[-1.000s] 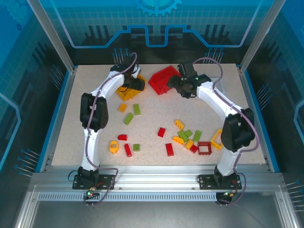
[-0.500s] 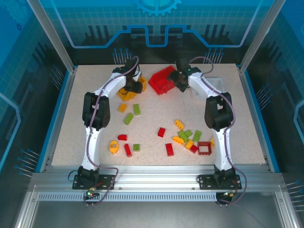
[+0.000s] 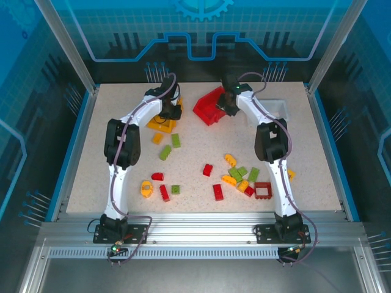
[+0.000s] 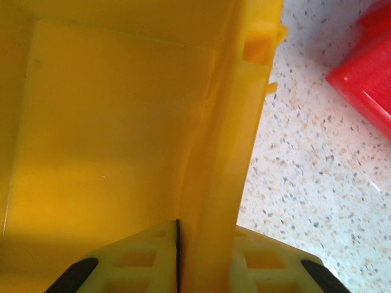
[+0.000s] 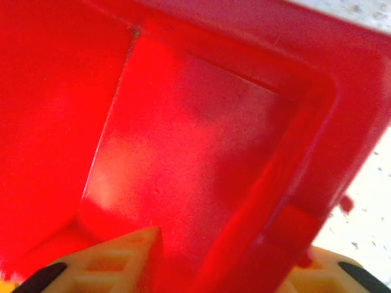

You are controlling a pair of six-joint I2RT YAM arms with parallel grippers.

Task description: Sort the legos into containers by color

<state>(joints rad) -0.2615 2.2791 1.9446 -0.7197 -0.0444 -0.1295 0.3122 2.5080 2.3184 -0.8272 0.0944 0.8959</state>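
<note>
Close to the arm bases, the legos (image 3: 237, 175) lie loose over the table (image 3: 201, 143), with red, green and yellow all mixed. Further back, the left gripper (image 4: 204, 247) straddles a side wall of the yellow bin (image 4: 110, 122), one finger inside and one outside, pinching it. Beside it, the right gripper (image 5: 226, 265) is still closing on a wall of the red bin (image 5: 201, 134) the same way. The white bin (image 3: 278, 110) sits at far right, apart from both.

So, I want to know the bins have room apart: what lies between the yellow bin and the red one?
Just bare speckled table. The left wrist view shows it between the yellow bin and the red bin, and the top view agrees.
</note>
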